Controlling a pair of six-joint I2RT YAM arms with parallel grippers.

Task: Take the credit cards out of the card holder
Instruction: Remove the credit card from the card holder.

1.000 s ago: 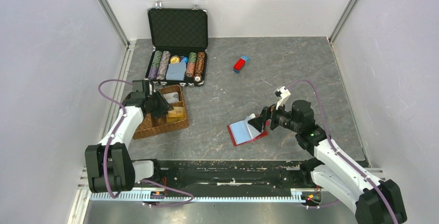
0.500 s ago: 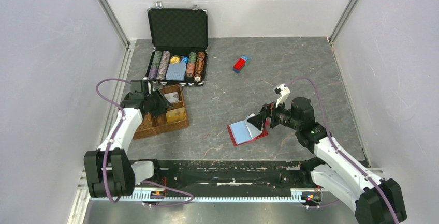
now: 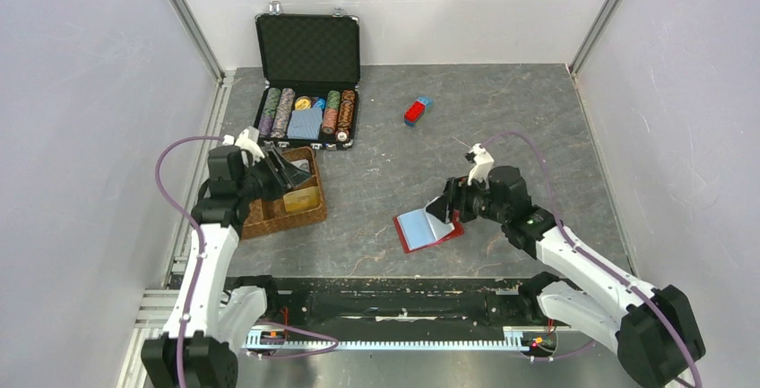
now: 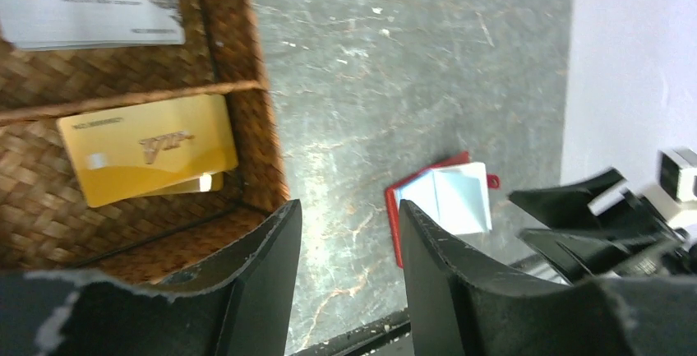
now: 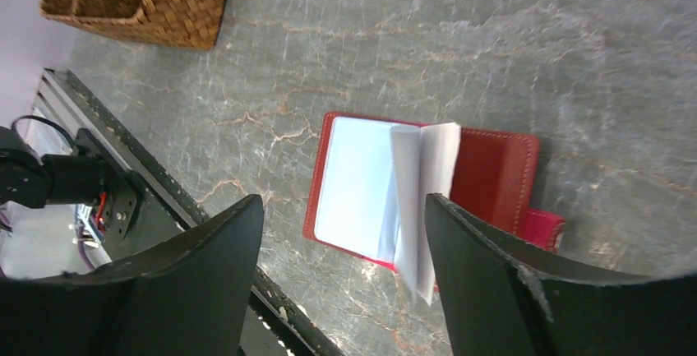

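The biggest risk is that the whole wallet (image 5: 493, 175) comes up with the card. It lies open and loose on the surface (image 3: 502, 128), toward the near edge in front of the right arm, and nothing pins it. The left claw (image 4: 349, 208) hangs well apart from it over the basket, its jaws about half apart with nothing between them. The right claw (image 5: 341, 200) hovers just above the wallet, jaws wide and empty, straddling the pale leaves. If it pinches and pulls, I judge that a snug slot would drag the red cover along rather than let the card go.

A lesser risk is a grip on the wrong layer. The cards (image 5: 353, 183) show as pale blue-grey sheets inside, one leaf tilted up by the fold. I cannot tell card from sleeve there, so the jaws may close on a sleeve or on two sheets at once. Smaller again, thin slick plastic may slide out of the grip, or a jaw coming down may nudge the cover shut.

Of the containers, the largest is the black case (image 3: 307, 47) at the far side, standing open with rows of poker chips (image 3: 282, 112) and a blue deck (image 3: 306, 124). The wicker basket (image 4: 246, 126) has at least three compartments. One holds a silver-grey card (image 4: 90, 2) marked VIP, another a gold card (image 4: 148, 159) with a second gold edge under it. The wallet, the smallest, holds the pale sheets.
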